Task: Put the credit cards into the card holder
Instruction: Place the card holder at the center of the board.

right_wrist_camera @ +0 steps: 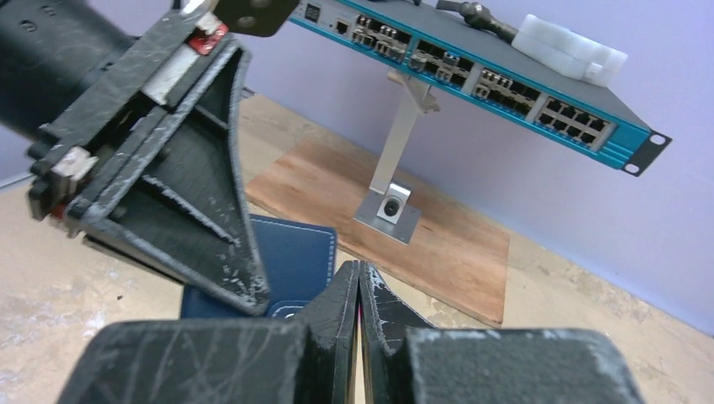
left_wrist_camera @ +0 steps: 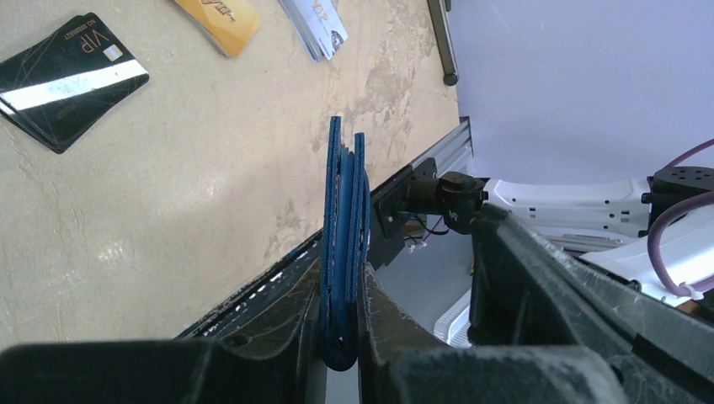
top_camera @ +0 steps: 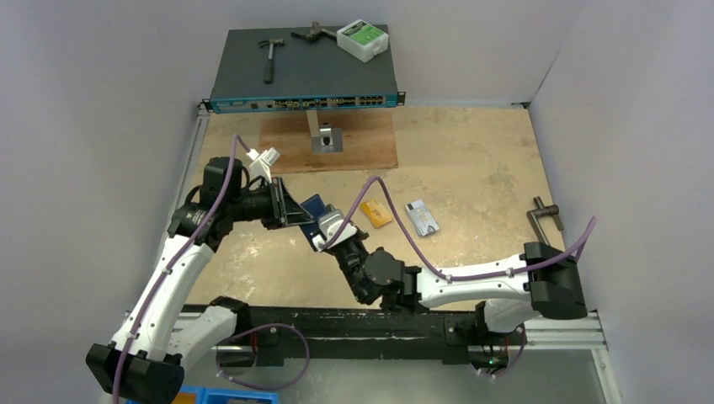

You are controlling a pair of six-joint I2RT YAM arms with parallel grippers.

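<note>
The left jaws are clamped on the card holder (left_wrist_camera: pixel 343 244), gripping one edge so that it stands edge-on, apparently raised off the tabletop (top_camera: pixel 471 168). The right jaws are fully closed, tips pressed together just beside the holder's blue face. Whether they pinch a layer of it cannot be told.

Beyond the holder, the credit cards lie flat on the tabletop: a black card (left_wrist_camera: pixel 67 80) nearest, then an orange-gold card (top_camera: pixel 376 212) and a silver-grey card (top_camera: pixel 423 217). None is in the holder.

Probable faults:
- The two sets of jaws work very close together, so contact could knock the holder loose.
- The left clamp presses the holder's layers together, so a pocket may not open.
- The cards are thin and lie flush, so the jaws may slide over one rather than lift it.

The tabletop is pale, mottled and worn. Farther back, a wooden board (top_camera: pixel 328 143) carries a metal stand (top_camera: pixel 324 135) under a network switch (top_camera: pixel 303 80), which bears a hammer (top_camera: pixel 269 57) and a white box (top_camera: pixel 362 39). Plain pale walls enclose the cell.
</note>
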